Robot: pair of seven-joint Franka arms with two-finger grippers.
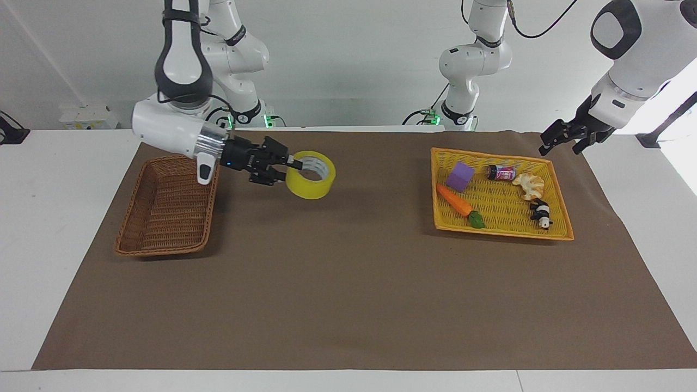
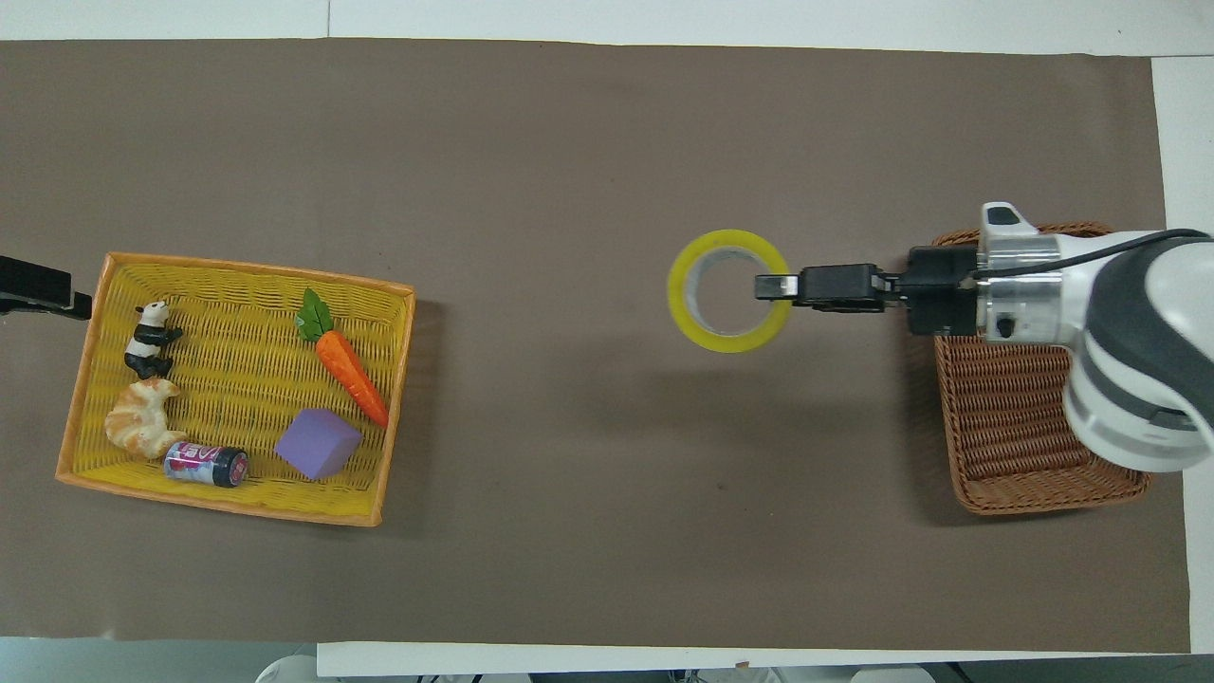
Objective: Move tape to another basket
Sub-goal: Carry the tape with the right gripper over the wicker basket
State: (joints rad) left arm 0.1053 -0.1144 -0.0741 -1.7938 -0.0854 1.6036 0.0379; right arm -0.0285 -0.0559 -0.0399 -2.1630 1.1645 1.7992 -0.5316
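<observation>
White walls back a white table laid with a brown mat [image 1: 348,283], and your work sits at its two ends. You have the tape [image 1: 311,174] up in the air, carried by the right gripper [image 1: 293,164], whose fingers are about half open, clamped across the width of the roll, one finger on each flat face. The roll hangs over bare mat, beside the brown basket [image 1: 163,228] but not yet above it. The right arm's wrist already covers the basket's rim at that end. Your first risk is the hold itself: a pinch on one side of a ring leaves the rest of the roll hanging free, so a quick swing could twist it out of the fingers. Your second risk is an early release; let go here and the roll lands on the mat, where it may well roll off on its edge. A low approach could also catch the basket's sloping wall and shove the basket along. How high the roll hangs above the rim is hard to judge from either view, so treat it as unconfirmed. The left gripper [image 1: 566,136] waits with its fingers spread and holding nothing, over the mat's edge near the yellow tray [image 1: 561,231], which holds small toys.
</observation>
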